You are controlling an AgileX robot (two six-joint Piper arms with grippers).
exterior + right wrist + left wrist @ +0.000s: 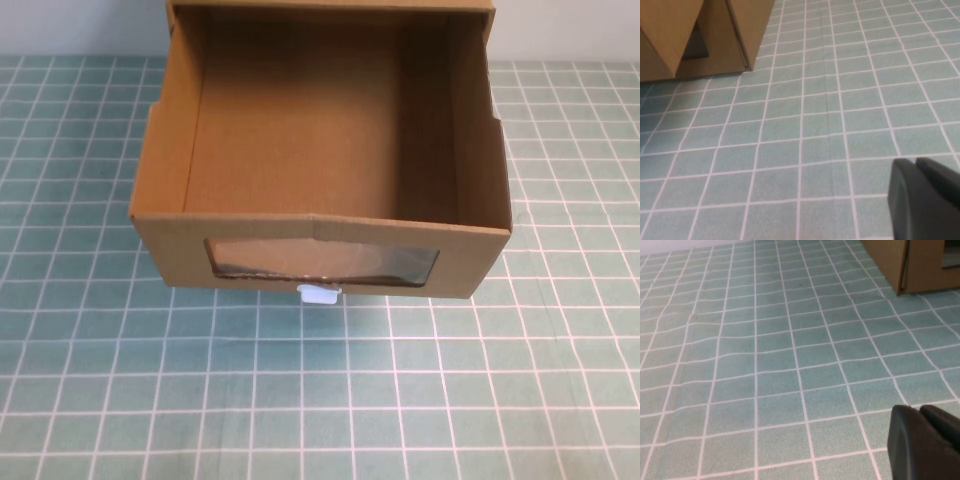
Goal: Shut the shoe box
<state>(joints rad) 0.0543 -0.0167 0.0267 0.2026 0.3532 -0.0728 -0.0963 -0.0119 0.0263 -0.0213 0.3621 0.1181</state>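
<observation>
High view first: nearest the camera lies a bare stretch of the table mat, a soft-looking green surface ruled into squares by thin white lines, slightly wavy in places. Beyond it sits the shoe box, plain brown cardboard with a matte finish, its drawer pulled out toward the camera so the empty interior lies open from above. Its front panel is a low rectangle with a clear, glossy window cut into it, and a small white pull tab juts out just below the window at the bottom edge. The side walls rise straight, with a small step cut into their top edges partway back, and at the far end the drawer runs under the box's outer sleeve against a pale wall.

Neither arm appears in the high view. In the left wrist view the left gripper shows only as a dark, rounded, smooth matte shape low over the mat, well apart from the cardboard corner of the box beyond it (whether its fingers are together or apart, I cannot tell). The right wrist view is much the same: the right gripper is a black rounded form above the mat, far from the box's brown side, and its opening cannot be told either.
</observation>
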